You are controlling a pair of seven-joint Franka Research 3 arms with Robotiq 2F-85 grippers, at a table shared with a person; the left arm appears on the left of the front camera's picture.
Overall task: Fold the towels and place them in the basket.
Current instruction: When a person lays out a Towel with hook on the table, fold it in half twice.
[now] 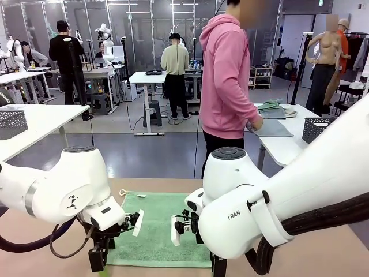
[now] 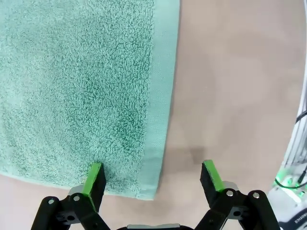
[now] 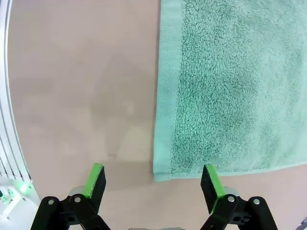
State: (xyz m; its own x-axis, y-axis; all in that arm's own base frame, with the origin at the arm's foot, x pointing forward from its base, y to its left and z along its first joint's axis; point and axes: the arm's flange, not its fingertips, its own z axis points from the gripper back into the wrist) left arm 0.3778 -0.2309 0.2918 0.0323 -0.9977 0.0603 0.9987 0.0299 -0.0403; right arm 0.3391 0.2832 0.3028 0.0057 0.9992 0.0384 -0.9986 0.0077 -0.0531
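The mint green towel [image 1: 164,228] is spread flat on the worktop [image 2: 230,96]. The left gripper [image 2: 153,175] and the right gripper [image 3: 153,178] are each held over one near corner, jaws wide and empty. If the thin hem [image 2: 160,96] is missed or the corners are raised unevenly, a crooked fold could be made.

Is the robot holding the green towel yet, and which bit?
No, nothing is held. The left gripper and right gripper are both open, each straddling a near corner of the mint green towel.
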